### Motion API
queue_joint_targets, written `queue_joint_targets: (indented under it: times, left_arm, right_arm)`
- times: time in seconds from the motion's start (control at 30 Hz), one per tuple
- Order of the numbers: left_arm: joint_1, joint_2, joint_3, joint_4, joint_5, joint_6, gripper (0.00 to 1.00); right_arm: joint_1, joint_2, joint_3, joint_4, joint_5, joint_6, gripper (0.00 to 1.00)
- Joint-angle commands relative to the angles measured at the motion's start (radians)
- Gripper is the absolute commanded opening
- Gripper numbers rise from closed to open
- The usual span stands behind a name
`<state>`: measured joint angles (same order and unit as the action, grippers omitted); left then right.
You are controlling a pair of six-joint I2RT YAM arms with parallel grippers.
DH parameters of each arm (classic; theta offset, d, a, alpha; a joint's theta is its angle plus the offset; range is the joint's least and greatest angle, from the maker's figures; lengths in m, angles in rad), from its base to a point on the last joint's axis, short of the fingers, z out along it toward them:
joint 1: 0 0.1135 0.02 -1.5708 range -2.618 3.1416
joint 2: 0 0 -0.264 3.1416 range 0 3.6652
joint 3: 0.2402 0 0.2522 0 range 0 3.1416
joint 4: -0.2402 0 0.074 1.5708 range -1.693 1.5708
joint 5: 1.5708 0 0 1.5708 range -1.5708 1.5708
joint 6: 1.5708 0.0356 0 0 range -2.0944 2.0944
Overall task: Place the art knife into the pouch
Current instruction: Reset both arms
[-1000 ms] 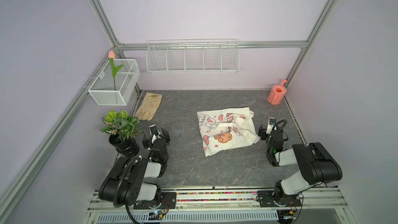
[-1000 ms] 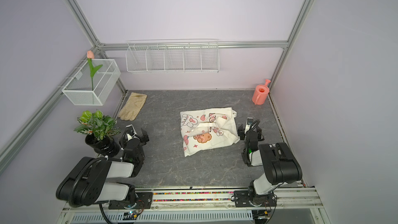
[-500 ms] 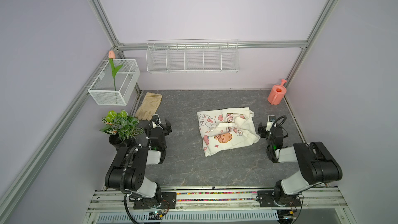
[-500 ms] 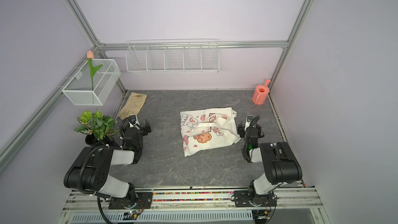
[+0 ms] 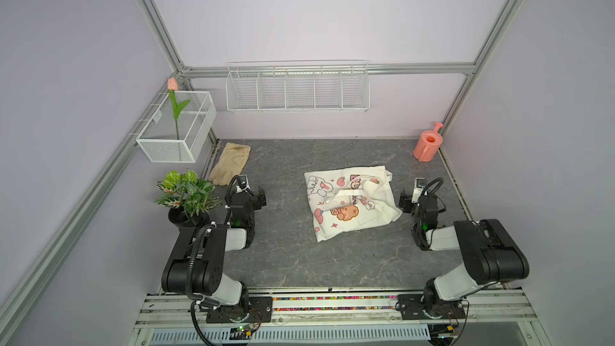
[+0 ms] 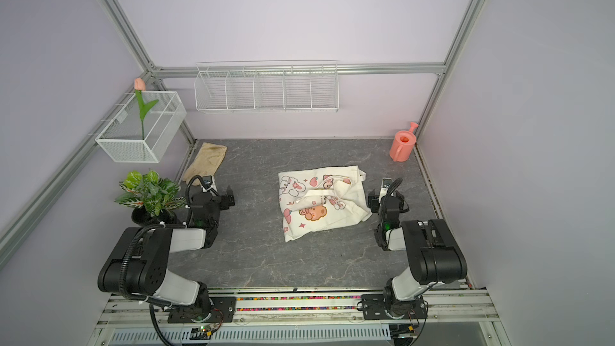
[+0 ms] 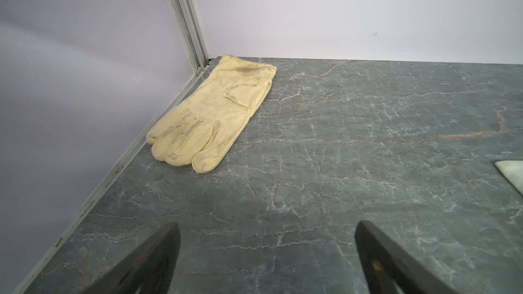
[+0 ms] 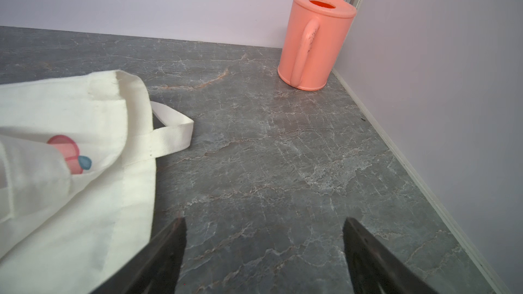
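**Pouch flat at mid-table; both grippers wide and holding nothing**

**Top views.** In both top views you have the pouch [image 5: 349, 204] lying flat and rumpled near the middle of the grey table [image 5: 283, 261]. Its straps are folded across its printed face. Your left gripper [image 5: 253, 194] sits low on the table's left side, beside the potted plant [image 5: 186, 194] and near the fingertips of the glove [image 5: 231, 164]. Your right gripper [image 5: 411, 199] sits low, just beside the pouch's right edge. A pink watering can [image 5: 427, 143] stands upright in the far right corner. You cannot tell from these views where the art knife lies.

**Left wrist view.** The left gripper [image 7: 267, 226] has its jaws wide apart, with only bare table between them and nothing held. The glove [image 7: 209, 114] lies flat ahead along the wall rail, its fingers pointing toward the camera. A pale corner of the pouch [image 7: 512, 171] shows at the frame's edge, well clear of the jaws.

**Right wrist view.** The right gripper [image 8: 263, 222] has its jaws wide apart over bare table, with nothing between them. The pouch [image 8: 85, 137] lies close beside one jaw; you cannot tell whether they touch. One strap [image 8: 172, 128] loops out onto the table. The watering can [image 8: 314, 43] stands ahead in the corner, its handle toward the camera.
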<state>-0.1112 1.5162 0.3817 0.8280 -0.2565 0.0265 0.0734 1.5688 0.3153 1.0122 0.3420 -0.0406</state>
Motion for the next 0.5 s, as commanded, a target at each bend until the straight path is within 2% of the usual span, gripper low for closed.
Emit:
queue_joint_targets:
  times: [0.0,0.47]
  left_arm:
    - [0.008,-0.007,0.017,-0.006,0.011,-0.010,0.99]
    - [0.021,-0.008,0.029,-0.029,0.038,-0.017,0.99]
  right_arm:
    - [-0.006,-0.009,0.011,0.015,-0.006,0.008,0.89]
    - [-0.005,-0.009,0.011,0.014,-0.006,0.008,0.89]
